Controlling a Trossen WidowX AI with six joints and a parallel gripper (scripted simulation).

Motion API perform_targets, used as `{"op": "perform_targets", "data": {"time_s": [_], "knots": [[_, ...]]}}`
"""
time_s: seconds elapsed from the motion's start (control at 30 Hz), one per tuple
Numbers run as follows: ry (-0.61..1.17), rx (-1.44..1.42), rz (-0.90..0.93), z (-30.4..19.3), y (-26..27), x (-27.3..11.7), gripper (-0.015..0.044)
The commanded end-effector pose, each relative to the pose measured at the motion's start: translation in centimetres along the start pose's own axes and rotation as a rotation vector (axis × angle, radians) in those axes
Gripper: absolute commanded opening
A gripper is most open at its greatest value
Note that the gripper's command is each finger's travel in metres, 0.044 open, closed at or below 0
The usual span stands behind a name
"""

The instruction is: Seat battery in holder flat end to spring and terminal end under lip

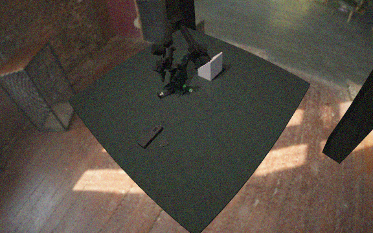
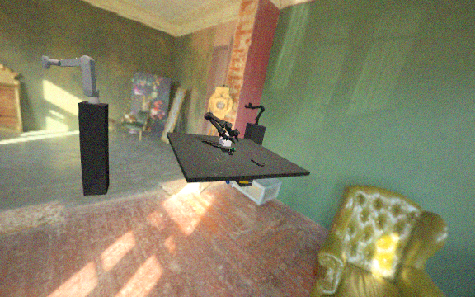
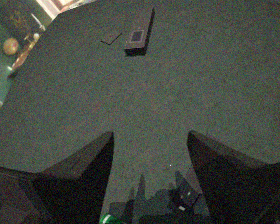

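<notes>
Gripper: your gripper is standing part-spread, pinching nothing.
Battery: the green battery is lying on the desk, by the gripper's left finger in the wrist view.
Holder: the holder is showing toward its right finger.
Approach: you are best centring over the battery, fingers straddling its sides, then closing gently, leaving the holder unbumped.

We see a dark, flat tabletop that looks matt, and a worn reddish wooden floor that looks rough.
</notes>
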State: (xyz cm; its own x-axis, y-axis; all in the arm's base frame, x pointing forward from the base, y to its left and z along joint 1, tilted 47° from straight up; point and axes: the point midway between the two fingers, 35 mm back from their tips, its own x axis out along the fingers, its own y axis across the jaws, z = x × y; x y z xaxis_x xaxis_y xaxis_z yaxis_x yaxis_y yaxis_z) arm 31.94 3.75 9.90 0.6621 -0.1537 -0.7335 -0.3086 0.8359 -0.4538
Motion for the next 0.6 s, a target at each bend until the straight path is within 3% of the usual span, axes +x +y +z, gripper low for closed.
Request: {"op": "perform_targets", "data": {"time_s": [0.0,0.27,0.57], "knots": [[0.263,-0.322,0.037,-4.1,2.9,1.6,0.0243],[0.824,-1.183,0.178,-12.6,5.6,0.9,0.0243],[0.866,-1.258,0.192,-13.1,5.6,0.8,0.0243]]}}
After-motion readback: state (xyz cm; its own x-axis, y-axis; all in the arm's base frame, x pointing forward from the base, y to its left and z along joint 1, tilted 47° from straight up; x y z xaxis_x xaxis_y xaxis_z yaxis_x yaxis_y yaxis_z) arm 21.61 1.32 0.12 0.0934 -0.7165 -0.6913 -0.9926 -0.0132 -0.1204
